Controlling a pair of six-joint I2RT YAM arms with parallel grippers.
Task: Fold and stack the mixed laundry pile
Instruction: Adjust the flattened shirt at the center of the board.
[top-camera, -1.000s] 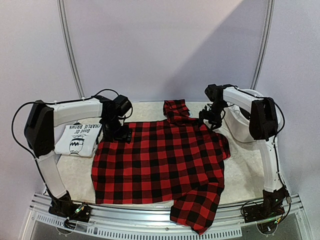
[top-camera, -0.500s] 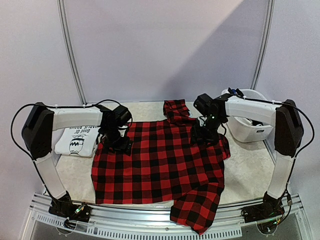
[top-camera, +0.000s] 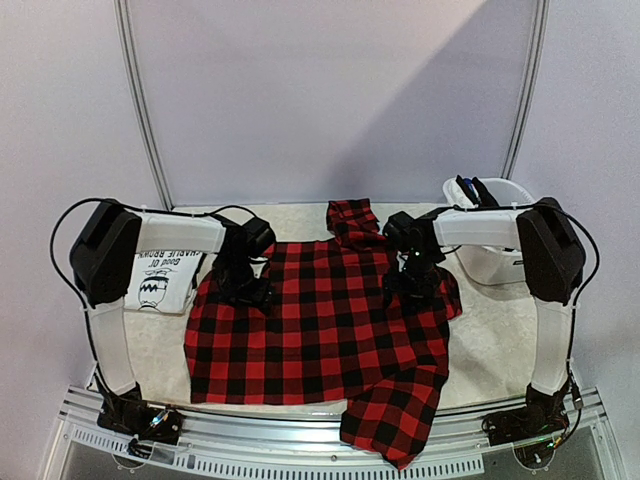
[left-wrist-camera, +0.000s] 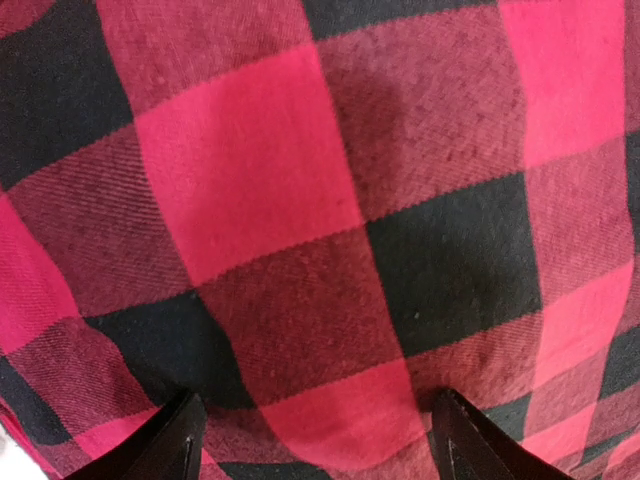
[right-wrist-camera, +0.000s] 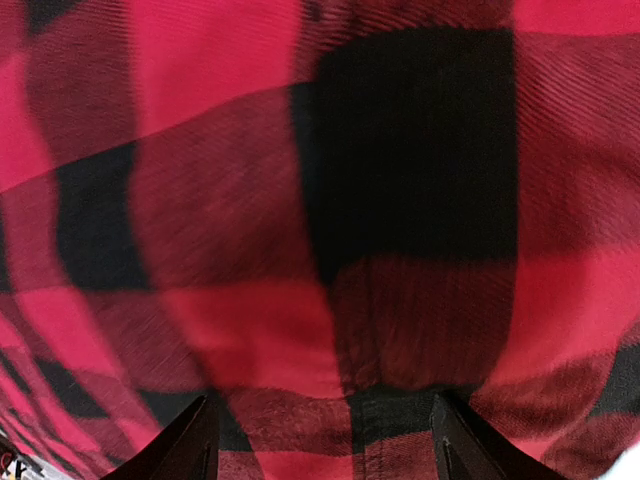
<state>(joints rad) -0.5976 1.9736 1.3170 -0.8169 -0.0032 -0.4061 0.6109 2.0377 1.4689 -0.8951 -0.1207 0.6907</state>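
Note:
A red-black plaid shirt (top-camera: 320, 325) lies spread flat across the table, one sleeve up at the back (top-camera: 352, 220) and one hanging over the front edge (top-camera: 395, 425). My left gripper (top-camera: 245, 292) is open, pressed down on the shirt's left upper part; its view is filled with plaid cloth (left-wrist-camera: 320, 200) between the spread fingertips (left-wrist-camera: 180, 440). My right gripper (top-camera: 410, 285) is open, down on the shirt's right upper part, plaid cloth (right-wrist-camera: 320, 200) between its fingertips (right-wrist-camera: 455, 440). A folded white T-shirt with black print (top-camera: 160, 280) lies at the left.
A white plastic tub (top-camera: 490, 240) with dark items sticking out stands at the back right. The table's metal front rail (top-camera: 300, 440) runs along the near edge. Grey walls close the back and sides.
Both grippers have come down and inward onto the plaid shirt; the right arm moved toward the front edge from near the tub, the left moved slightly right and forward. The shirt has barely shifted.

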